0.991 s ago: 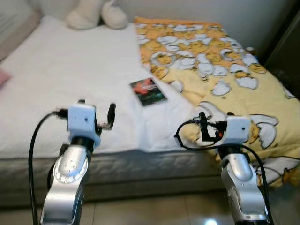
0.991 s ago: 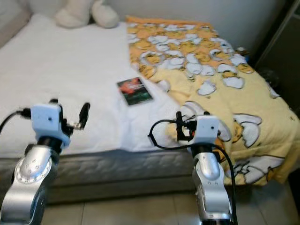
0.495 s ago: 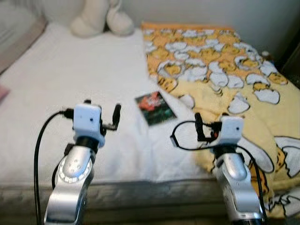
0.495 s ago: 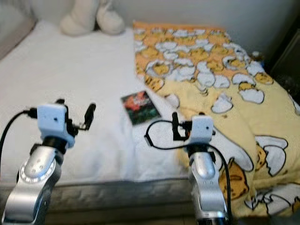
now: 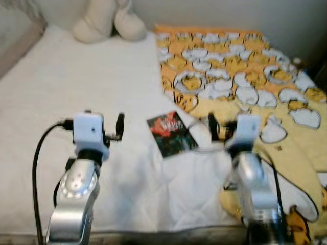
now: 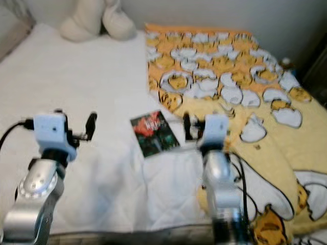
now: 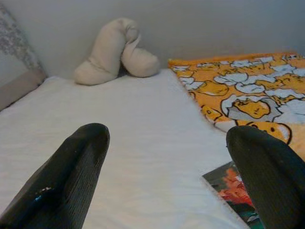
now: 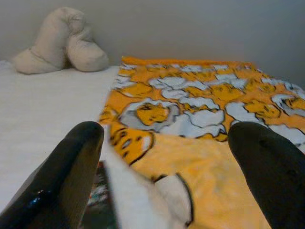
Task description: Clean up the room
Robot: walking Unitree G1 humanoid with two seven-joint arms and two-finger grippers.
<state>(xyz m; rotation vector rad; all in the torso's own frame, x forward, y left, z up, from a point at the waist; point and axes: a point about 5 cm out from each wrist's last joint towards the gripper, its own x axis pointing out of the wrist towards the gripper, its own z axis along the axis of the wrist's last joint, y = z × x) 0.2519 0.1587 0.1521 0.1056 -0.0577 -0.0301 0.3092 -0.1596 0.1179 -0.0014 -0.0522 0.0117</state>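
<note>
I see the book [image 5: 171, 135], a thin one with a dark red and green cover, lying flat on the white sheet of the bed [image 5: 76, 76], tilted a little, just beside the near edge of the yellow blanket [image 5: 245, 66].

Both my arms are raised over the front part of the mattress, forearms pointing away from me toward the wall. My left pincer [image 7: 167, 181] hangs above bare sheet, well to the left of the book; its two fingers [image 7: 71, 171] stand wide apart with nothing between them, and in the left wrist view a corner of the book peeks in by the right-hand finger. My right pincer [image 8: 167, 176] sits near the book's right side, over the spot where sheet and blanket meet. Its fingers [image 8: 71, 171] are also spread wide and hold nothing. In the right wrist view the book's dark edge lies low beside one finger, with a folded lip of blanket rising just in front.

The blanket, printed with white and orange cartoon shapes, covers the right half of the bed and spills over its front edge. At the head of the bed a cream plush toy [image 5: 110, 20] leans by the wall. Nothing lies on top of the book; the blanket's edge comes close to its right corner, though I cannot tell whether they touch.
</note>
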